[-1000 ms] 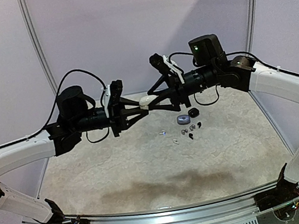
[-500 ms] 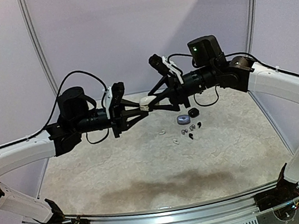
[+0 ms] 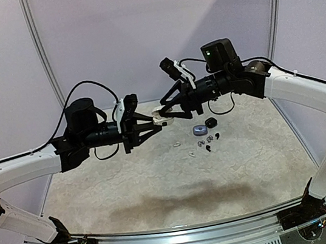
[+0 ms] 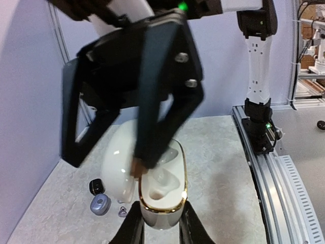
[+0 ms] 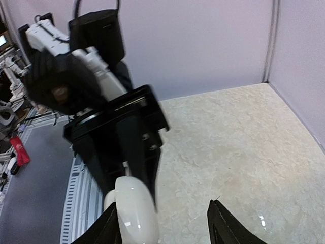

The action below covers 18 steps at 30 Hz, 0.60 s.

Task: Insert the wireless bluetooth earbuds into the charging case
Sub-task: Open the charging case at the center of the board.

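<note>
Earbuds (image 3: pixel 204 144) lie loose on the table (image 3: pixel 160 184), below both sets of fingers and well apart from them. The white, gold-rimmed charging case (image 4: pixel 161 195) is up in the air with its lid open, clamped by its base between the fingers of the left gripper (image 4: pixel 160 226). The right gripper (image 5: pixel 165 230) faces it with fingers spread apart. One fingertip (image 4: pixel 137 166) is at the rim where the lid joins, and the other stands clear beyond the lid. A bluish round case (image 4: pixel 100 204) and a black case (image 4: pixel 95 186) sit on the table beneath.

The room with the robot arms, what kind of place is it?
Likely a robot lab's test booth: a left arm and right arm bolted by a table's metal rail, with plain panel walls close around.
</note>
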Each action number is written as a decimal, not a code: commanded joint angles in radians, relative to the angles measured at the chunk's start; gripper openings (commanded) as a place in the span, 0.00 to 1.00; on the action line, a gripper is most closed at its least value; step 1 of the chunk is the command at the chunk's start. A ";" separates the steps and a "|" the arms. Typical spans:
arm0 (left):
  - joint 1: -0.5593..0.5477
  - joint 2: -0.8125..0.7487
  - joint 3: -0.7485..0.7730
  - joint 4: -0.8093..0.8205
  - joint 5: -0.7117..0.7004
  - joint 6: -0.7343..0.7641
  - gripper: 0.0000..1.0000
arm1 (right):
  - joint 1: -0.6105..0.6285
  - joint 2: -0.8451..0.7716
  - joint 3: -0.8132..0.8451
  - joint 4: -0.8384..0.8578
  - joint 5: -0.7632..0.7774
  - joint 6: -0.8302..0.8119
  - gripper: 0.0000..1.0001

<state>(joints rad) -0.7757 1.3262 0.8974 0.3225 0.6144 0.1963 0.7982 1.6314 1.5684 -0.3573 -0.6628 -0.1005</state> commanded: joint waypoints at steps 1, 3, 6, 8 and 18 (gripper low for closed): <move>-0.021 -0.014 -0.023 0.008 0.065 0.011 0.00 | -0.036 0.029 0.048 0.013 0.048 0.030 0.58; -0.020 -0.013 -0.026 0.012 0.065 0.011 0.00 | -0.040 0.037 0.057 0.002 0.052 0.030 0.58; -0.020 -0.014 -0.030 0.013 0.064 0.009 0.00 | -0.045 0.048 0.065 -0.009 0.054 0.038 0.58; -0.020 -0.015 -0.032 0.014 0.064 0.009 0.00 | -0.048 0.053 0.065 -0.006 0.055 0.051 0.58; -0.007 -0.018 -0.069 0.080 -0.019 -0.130 0.00 | -0.051 0.056 0.084 -0.005 -0.047 0.058 0.68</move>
<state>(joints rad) -0.7818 1.3262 0.8650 0.3630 0.6083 0.1474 0.7689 1.6711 1.6115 -0.3748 -0.6731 -0.0574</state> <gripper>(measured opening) 0.196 0.663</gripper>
